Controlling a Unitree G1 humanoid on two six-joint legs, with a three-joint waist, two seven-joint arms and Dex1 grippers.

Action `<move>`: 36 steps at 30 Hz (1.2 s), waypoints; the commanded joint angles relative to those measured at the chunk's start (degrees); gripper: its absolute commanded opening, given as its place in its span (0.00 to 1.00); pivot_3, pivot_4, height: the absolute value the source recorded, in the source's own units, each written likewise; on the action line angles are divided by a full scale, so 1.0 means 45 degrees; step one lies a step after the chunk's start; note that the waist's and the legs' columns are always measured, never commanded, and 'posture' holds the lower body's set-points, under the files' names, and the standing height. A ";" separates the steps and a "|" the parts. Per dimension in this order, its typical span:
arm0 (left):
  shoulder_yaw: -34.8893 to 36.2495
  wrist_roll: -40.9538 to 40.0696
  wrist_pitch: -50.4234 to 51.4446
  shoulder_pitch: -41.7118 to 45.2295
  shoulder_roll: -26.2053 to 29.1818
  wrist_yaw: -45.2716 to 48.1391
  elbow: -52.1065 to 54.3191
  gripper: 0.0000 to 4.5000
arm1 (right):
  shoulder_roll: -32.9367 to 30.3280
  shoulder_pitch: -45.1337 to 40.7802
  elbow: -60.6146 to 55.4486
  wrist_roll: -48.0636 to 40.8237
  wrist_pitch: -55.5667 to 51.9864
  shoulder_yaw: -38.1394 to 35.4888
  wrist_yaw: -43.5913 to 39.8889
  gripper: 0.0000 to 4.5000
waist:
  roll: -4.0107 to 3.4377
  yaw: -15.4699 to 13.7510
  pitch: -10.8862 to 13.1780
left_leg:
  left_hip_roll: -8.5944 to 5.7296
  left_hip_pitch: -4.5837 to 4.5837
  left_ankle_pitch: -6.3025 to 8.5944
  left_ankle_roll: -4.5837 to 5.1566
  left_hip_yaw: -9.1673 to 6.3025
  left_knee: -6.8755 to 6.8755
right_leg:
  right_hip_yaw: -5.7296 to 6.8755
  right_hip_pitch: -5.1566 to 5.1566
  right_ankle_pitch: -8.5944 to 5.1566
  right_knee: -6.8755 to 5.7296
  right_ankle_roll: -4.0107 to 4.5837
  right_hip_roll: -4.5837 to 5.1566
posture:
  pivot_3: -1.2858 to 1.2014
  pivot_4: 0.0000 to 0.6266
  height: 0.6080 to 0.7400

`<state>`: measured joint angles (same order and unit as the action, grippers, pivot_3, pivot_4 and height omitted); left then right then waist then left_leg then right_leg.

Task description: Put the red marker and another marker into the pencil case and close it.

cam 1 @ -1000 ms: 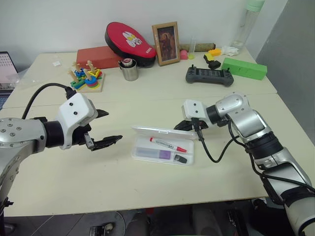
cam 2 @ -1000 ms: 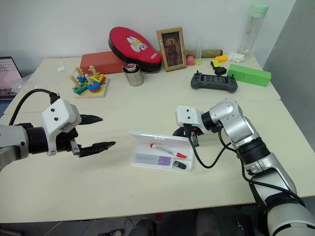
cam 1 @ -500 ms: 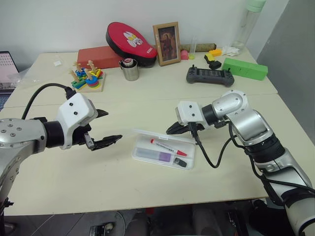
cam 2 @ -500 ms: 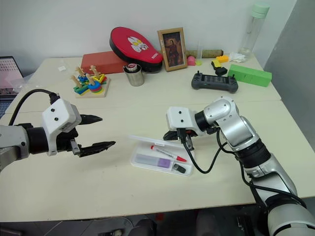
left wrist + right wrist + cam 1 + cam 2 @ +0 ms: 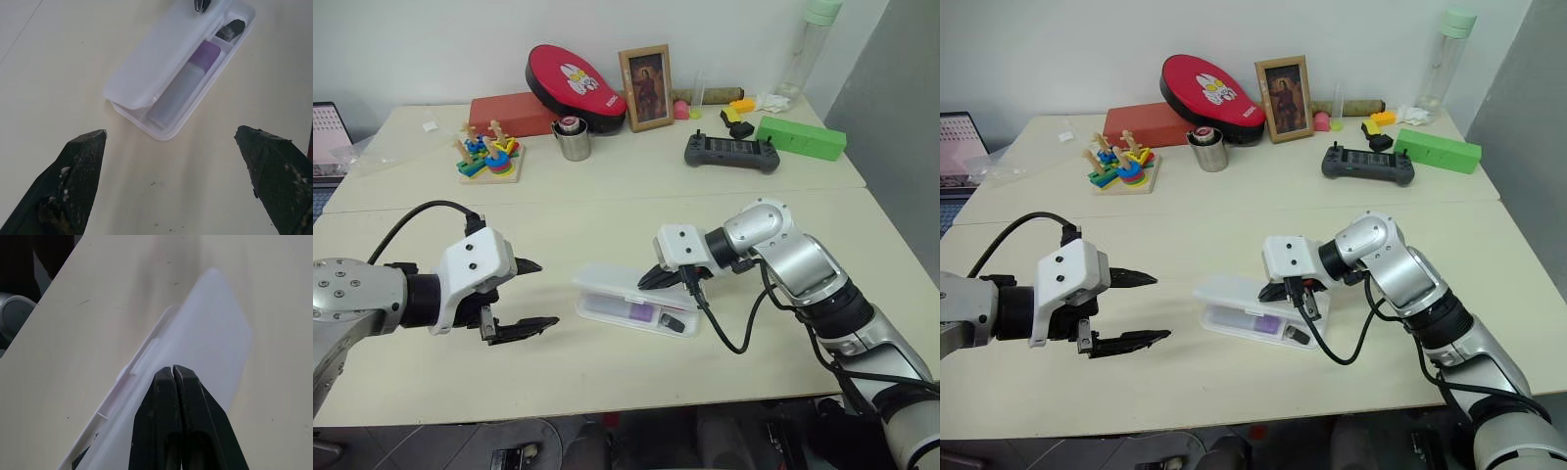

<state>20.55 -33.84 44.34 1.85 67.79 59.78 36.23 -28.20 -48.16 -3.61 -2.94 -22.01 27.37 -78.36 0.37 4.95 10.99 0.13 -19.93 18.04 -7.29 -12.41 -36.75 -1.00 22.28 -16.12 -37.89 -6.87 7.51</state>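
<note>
Left eye view gives me the pencil case point(image 5: 636, 299) at table centre, lid lowered most of the way. My right gripper point(image 5: 649, 277), fingers pinched together and empty, presses on the lid from three o'clock. My left gripper point(image 5: 524, 296) hangs spread wide at nine o'clock, well apart. I judge the case light, stiff, slippery plastic, likely to skate; I'd push near the front lip. The lavender marker point(image 5: 181, 89) shows through the gap. The red marker is hidden beneath the lid.
</note>
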 commanded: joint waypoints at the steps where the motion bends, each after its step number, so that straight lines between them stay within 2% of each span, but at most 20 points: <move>1: 0.0033 -0.0015 -0.0185 0.0258 0.0205 0.0056 0.0240 1.00 | 0.0065 0.0192 -0.0348 -0.0033 0.0001 0.0250 0.0065 0.00 | 0.0000 0.0004 0.0000 | 0.0001 0.0001 0.0000 0.0000 0.0001 0.0000 | 0.0000 0.0000 0.0000 0.0000 0.0000 -0.0002 | 0.52 0.24 1.00; 9: -0.0195 0.0005 -0.0191 0.0537 0.0182 -0.0044 0.0244 1.00 | 0.0593 0.0518 0.2014 0.1323 0.1103 0.1160 0.1166 0.00 | -0.0001 0.0017 0.0000 | 0.0001 0.0000 0.0000 -0.0001 0.0001 0.0001 | -0.0001 0.0000 0.0000 0.0005 0.0000 -0.0004 | 0.52 0.24 1.00; 15: -0.0243 0.0018 -0.0148 0.0586 0.0153 -0.0112 0.0249 1.00 | 0.0847 0.0639 0.2780 0.1640 0.1507 0.1331 0.1349 0.00 | 0.0003 0.0028 -0.0004 | 0.0031 0.0035 0.0000 0.0000 0.0001 0.0000 | -0.0006 -0.0015 0.0000 -0.0020 0.0000 -0.0033 | 0.52 0.24 1.00; 18: -0.0205 -0.0013 -0.0081 0.0553 0.0111 -0.0178 0.0270 1.00 | 0.0853 0.0654 0.2429 0.1314 0.1193 0.1090 0.1209 0.00 | 0.0000 0.0017 -0.0003 | 0.0099 0.0044 -0.0005 -0.0009 0.0002 -0.0001 | -0.0003 -0.0014 0.0022 -0.0025 0.0036 -0.0106 | 0.52 0.24 1.00; 26: 0.0054 -0.0069 0.0056 0.0172 -0.0414 -0.0670 0.0249 1.00 | 0.0476 0.0470 0.0525 -0.0230 -0.0703 -0.0148 0.0793 0.00 | -0.0013 -0.0017 0.0006 | 0.0103 0.0029 -0.0023 -0.0038 0.0000 0.0000 | -0.0004 -0.0001 0.0034 -0.0019 0.0054 -0.0111 | 0.52 0.24 1.00; 28: 0.0161 0.0213 0.0003 -0.0058 -0.0959 -0.1278 -0.0115 1.00 | 0.0314 0.0427 -0.0200 -0.1032 -0.1763 -0.1137 0.1079 0.00 | -0.0018 -0.0022 0.0009 | 0.0103 0.0023 -0.0023 -0.0038 -0.0001 0.0003 | 0.0001 0.0002 0.0033 -0.0011 0.0056 -0.0111 | 0.52 0.24 1.00; 30: 0.0315 0.0494 -0.0096 -0.0656 -0.2217 -0.2434 -0.0313 1.00 | -0.0123 0.0650 -0.0933 -0.1837 -0.3036 -0.2643 0.1732 0.00 | -0.0032 -0.0031 0.0016 | 0.0102 0.0016 -0.0023 -0.0039 0.0006 0.0012 | -0.0002 0.0002 0.0034 0.0009 0.0058 -0.0108 | 0.52 0.24 1.00; 36: 0.0258 0.1337 -0.0499 -0.1423 -0.4154 -0.4302 -0.0393 1.00 | -0.1239 0.2159 -0.2286 -0.2806 -0.4777 -0.4570 0.3063 0.00 | 0.0002 -0.0175 -0.0003 | 0.0102 -0.0003 -0.0023 -0.0039 0.0004 0.0033 | 0.0013 -0.0002 0.0036 0.0067 0.0069 -0.0102 | 0.52 0.24 1.00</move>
<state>20.50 -28.73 43.40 -4.95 50.46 43.02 34.09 -33.49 -39.53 -10.52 -13.18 -41.80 9.34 -66.43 0.38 4.16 10.98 0.59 -19.94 17.94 -7.46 -12.39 -36.58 -0.94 22.28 -15.96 -37.58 -6.56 7.05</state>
